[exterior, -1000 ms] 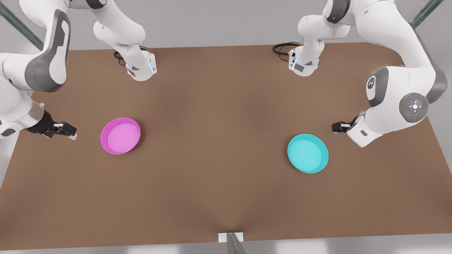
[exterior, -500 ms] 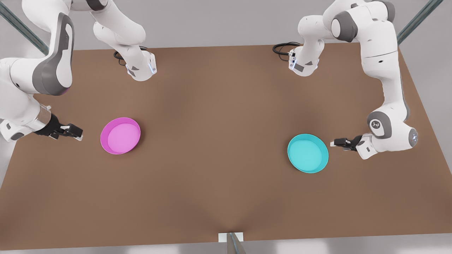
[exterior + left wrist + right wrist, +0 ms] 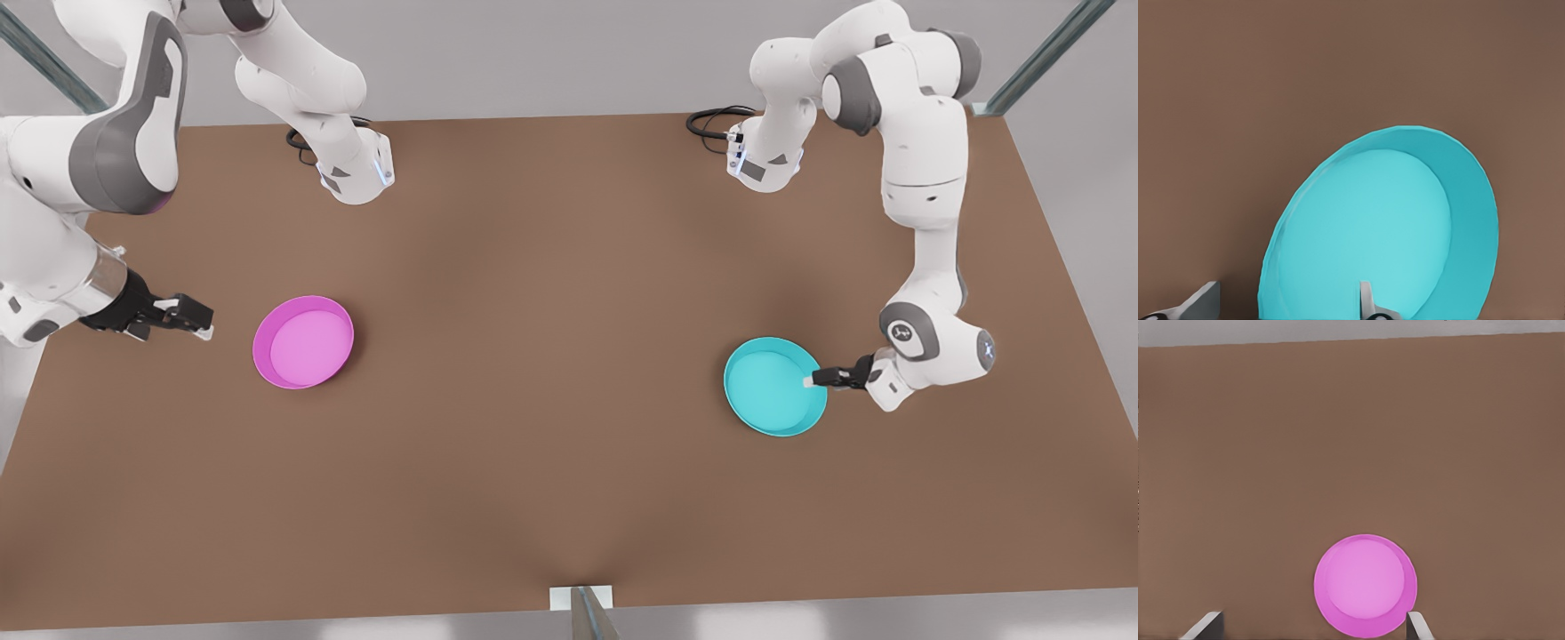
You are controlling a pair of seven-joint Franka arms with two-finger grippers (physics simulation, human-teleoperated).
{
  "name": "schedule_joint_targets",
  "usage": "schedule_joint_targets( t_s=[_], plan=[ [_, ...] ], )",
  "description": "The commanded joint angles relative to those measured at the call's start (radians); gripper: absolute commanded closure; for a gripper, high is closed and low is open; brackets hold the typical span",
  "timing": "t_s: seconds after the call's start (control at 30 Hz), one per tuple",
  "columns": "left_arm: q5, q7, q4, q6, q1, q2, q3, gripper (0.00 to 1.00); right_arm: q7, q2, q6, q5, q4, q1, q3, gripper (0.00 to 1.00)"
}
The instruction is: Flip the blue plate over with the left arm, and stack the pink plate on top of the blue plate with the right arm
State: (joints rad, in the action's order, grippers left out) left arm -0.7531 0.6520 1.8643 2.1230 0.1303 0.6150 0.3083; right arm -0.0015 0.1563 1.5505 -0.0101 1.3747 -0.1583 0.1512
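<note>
Left gripper [image 3: 811, 380] at blue plate [image 3: 772, 388] rim, jaws spread astride it, right gripper [image 3: 203, 324] beside pink plate [image 3: 302, 342], jaws spread, both plates upright on table [image 3: 551, 400]

blue plate [image 3: 1385, 227] open side up on brown table [image 3: 1271, 80], left gripper [image 3: 1285, 308] fingers straddling its rim

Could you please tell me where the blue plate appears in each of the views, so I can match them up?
Front view: blue plate on the front view's right, left gripper at its rim.
Left wrist view: plate close up, one finger over it.
Right wrist view: not in it.
Shared landmark: brown table.
</note>
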Motion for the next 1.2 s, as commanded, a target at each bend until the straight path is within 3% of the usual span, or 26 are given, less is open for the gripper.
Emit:
schedule_joint_targets(
  t_s=[0.0, 0.07, 0.1, 0.2, 0.57, 0.73, 1.17],
  plan=[
    [-0.009, 0.0, 0.0, 0.0, 0.0, 0.0, 0.0, 0.0, 0.0, 0.0, 0.0, 0.001, -0.002, -0.006, 0.001, 0.0],
    [-0.009, 0.0, 0.0, 0.005, 0.002, 0.011, 0.0, 0.0, 0.0, 0.002, 0.022, -0.001, 0.001, -0.007, 0.001, 0.0],
    [-0.009, -0.002, 0.0, 0.005, 0.002, 0.014, 0.0, 0.05, 0.0, 0.002, 0.022, -0.001, 0.003, -0.007, 0.001, 0.0],
    [-0.009, -0.014, 0.0, 0.014, 0.014, 0.017, 0.0, 0.32, 0.0, -0.001, 0.031, -0.001, 0.001, -0.023, -0.005, 0.0],
    [-0.006, -0.012, -0.002, 0.06, 0.048, 0.032, 0.002, 0.41, 0.0, -0.007, 0.01, -0.011, -0.003, -0.06, -0.007, 0.0],
    [-0.006, -0.015, -0.002, 0.06, 0.049, 0.038, 0.002, 0.66, 0.003, -0.05, -0.017, -0.01, 0.035, -0.073, -0.01, 0.0],
    [-0.006, -0.017, -0.002, 0.066, 0.051, 0.042, 0.002, 0.74, 0.0, -0.011, 0.028, -0.013, 0.033, -0.096, -0.005, 0.0]
  ],
)
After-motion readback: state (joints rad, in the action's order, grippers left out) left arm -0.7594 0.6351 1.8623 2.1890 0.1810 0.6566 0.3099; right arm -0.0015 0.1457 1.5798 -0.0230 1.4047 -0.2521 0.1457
